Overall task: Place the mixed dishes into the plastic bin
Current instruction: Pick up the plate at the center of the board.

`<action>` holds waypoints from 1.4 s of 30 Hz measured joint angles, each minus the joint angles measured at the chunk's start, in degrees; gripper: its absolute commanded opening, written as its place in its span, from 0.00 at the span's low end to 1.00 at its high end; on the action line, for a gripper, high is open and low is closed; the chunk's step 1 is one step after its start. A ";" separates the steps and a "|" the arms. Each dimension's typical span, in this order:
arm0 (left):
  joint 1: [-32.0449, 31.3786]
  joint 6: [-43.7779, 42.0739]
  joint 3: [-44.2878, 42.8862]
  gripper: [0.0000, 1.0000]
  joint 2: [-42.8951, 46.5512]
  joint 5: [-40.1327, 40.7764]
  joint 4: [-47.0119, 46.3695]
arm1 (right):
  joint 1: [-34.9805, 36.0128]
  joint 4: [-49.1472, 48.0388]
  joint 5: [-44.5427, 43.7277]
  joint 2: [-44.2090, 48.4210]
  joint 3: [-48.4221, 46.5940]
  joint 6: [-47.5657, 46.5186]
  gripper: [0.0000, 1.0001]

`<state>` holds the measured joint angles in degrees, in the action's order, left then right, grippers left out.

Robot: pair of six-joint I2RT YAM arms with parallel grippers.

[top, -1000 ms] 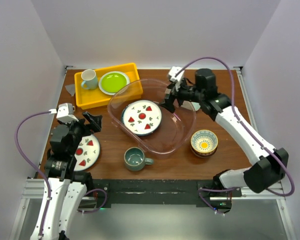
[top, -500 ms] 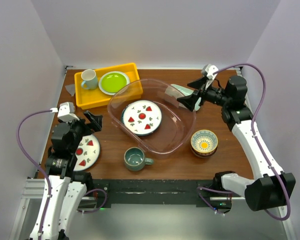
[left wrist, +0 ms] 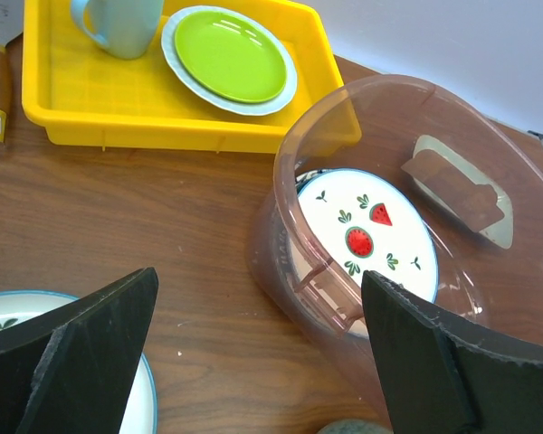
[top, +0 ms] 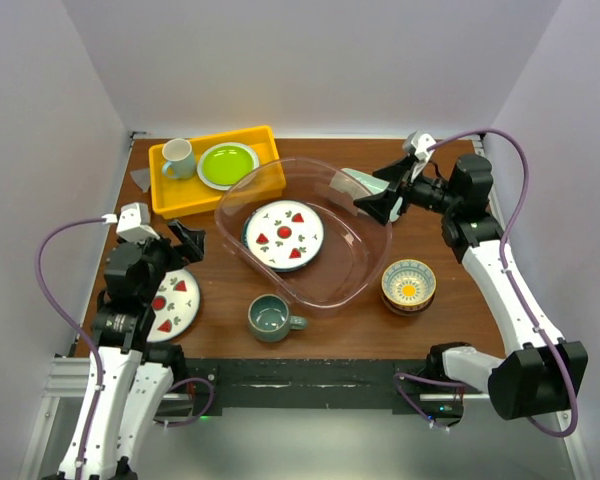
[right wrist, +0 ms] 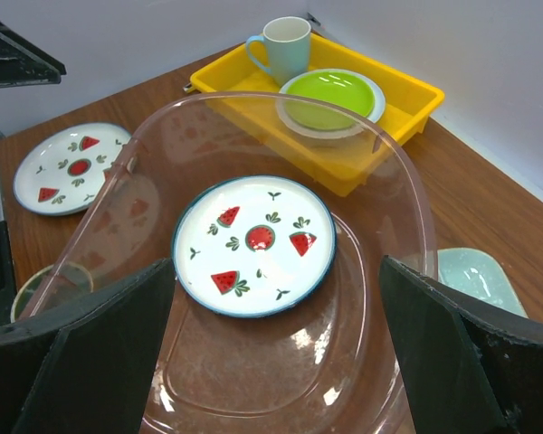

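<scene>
Reaching in from 3 o'clock in the top view, the right arm bends at the elbow. Its right claw [top: 378,192] hangs wide open and empty over the pale-green tray [top: 363,182], which lies by the 1 o'clock rim of the plastic bin [top: 342,268]. The left arm stands folded at 8 o'clock. The left claw [top: 180,250] is also spread wide and holds nothing, above the far edge of a fruit-marked plate [top: 172,308]. A second plate [top: 283,235] lies flat inside the bin. The grey-green mug [top: 270,318] sits at the bin's 7 o'clock and the patterned bowls [top: 408,284] at 4 o'clock, with bare tabletop [top: 345,330] between them.

In the left wrist view the fingers [left wrist: 81,353] frame the bin's clear, pink-tinted wall, and open wood runs up to the yellow tray [left wrist: 118,127] at 11 o'clock.

In the right wrist view the second plate [right wrist: 253,98] fills the middle, and the bin's floor around the plate is bare. The pale-green tray lies just outside at 4 o'clock.
</scene>
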<state>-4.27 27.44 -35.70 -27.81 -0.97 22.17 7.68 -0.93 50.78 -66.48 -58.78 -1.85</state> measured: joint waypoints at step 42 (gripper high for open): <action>0.00 0.44 0.85 1.00 -5.03 2.82 0.17 | -0.09 4.39 0.79 -2.60 0.00 -8.35 0.98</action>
<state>-4.27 27.88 -34.85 -32.84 1.85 22.35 7.60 3.46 51.57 -69.08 -58.78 -10.20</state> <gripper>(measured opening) 0.997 0.983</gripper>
